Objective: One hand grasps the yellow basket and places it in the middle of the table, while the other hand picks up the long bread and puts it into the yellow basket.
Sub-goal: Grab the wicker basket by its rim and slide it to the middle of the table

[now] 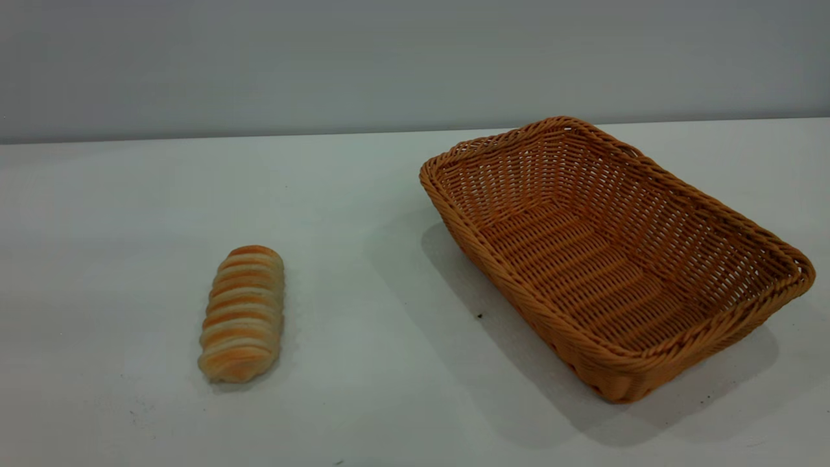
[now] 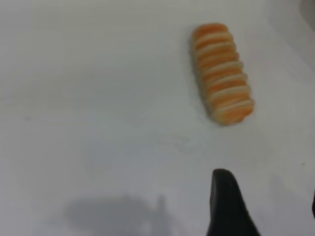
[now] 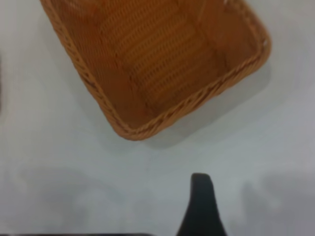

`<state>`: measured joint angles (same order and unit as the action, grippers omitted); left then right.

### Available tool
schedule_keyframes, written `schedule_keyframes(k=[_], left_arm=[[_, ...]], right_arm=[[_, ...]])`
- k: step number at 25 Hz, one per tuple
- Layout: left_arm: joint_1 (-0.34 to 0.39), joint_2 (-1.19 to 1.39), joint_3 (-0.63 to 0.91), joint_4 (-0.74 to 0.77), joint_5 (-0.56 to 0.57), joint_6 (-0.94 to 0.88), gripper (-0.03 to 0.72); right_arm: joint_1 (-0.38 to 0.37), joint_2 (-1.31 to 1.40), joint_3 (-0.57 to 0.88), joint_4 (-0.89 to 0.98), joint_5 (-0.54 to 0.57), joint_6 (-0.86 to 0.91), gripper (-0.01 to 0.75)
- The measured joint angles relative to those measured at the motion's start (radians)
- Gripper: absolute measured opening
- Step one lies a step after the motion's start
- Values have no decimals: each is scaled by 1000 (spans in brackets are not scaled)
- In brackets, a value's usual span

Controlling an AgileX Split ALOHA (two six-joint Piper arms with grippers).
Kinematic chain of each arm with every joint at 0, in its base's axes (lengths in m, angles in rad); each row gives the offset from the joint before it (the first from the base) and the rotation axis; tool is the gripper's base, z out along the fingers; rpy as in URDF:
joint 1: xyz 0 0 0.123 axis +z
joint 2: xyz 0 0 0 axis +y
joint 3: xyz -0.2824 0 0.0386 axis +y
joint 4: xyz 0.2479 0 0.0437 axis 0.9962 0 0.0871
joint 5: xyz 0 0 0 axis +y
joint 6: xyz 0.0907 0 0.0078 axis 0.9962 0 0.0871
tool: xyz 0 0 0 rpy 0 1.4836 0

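Big orange-tan woven wicker basket (image 1: pixel 616 259) sits empty on white table (image 1: pixel 363 194), off to right side, not yet in middle. Small striped cream-and-orange bread roll (image 1: pixel 243 313) lies well left of basket, untouched. Left gripper (image 2: pixel 266 206) hangs near bread, right gripper (image 3: pixel 202 206) near basket; both open. Nothing held: job looks just starting.

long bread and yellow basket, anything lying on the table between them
Nothing but bare table. The exterior view shows an open white stretch between the long bread and the yellow basket, with only the basket's shadow and a dark speck.
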<state>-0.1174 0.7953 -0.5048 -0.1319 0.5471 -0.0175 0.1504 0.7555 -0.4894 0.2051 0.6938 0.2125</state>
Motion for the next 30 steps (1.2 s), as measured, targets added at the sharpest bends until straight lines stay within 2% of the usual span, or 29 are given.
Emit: schedule_keyframes(k=[5, 10, 14, 20, 30], left_arm=[[0, 130, 0, -54, -120, 17, 472], [0, 160, 0, -70, -176, 17, 472], [0, 161, 0, -72, -189, 17, 472], [0, 162, 0, -73, -191, 17, 472], [0, 163, 0, -73, -194, 17, 472]], right_arm=[[0, 272, -65, 91, -74, 1, 585], [0, 464, -120, 218, -161, 9, 585], [0, 574, -131, 304, -215, 11, 585], [0, 723, -131, 320, -262, 11, 585], [0, 939, -133, 392, -402, -36, 585]])
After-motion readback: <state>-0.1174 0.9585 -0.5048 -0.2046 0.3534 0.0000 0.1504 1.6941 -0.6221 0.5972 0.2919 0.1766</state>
